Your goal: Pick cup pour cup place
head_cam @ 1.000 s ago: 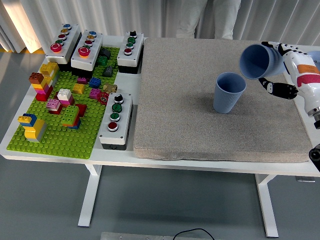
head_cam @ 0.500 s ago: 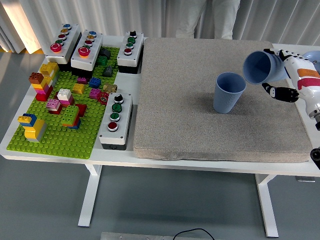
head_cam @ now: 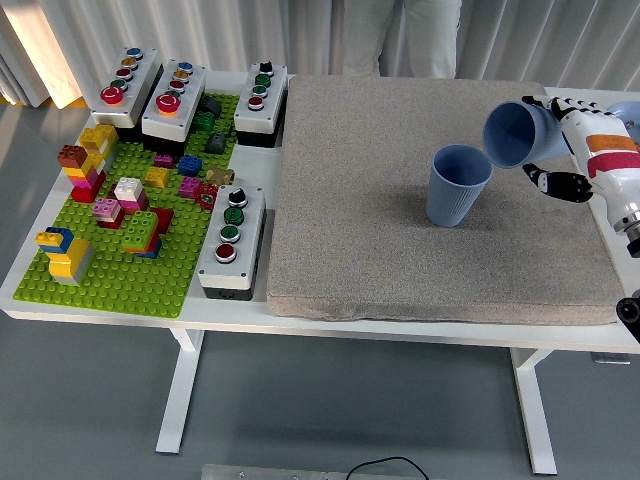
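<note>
The ribbed blue plastic cup (head_cam: 459, 186) stands upright on the grey felt mat (head_cam: 380, 220), toward its right side. Just beside its rim, up and to the right, a second blue cup (head_cam: 515, 134) hangs tipped on its side with its open mouth turned down toward the standing one. The robot's white right hand (head_cam: 572, 140) is wrapped around that tilted cup, fingers closed on its body, a dark fingertip showing below.

Compared with a second ago, the held cup has dropped lower and drawn back a little to the right, and in the last half second it has barely shifted. To me that reads as the pour being at or near its end, with the cup held steady over the target. What is left, I'd judge, is to right the cup and set it down on the mat. I can't see any contents.

The left hand isn't visible. Away to the left sit a green building-brick baseplate (head_cam: 130, 270) with coloured blocks and several grey push-button boxes (head_cam: 232, 240). A person (head_cam: 410, 35) in pale clothing stands at the far side, hands out of sight.
</note>
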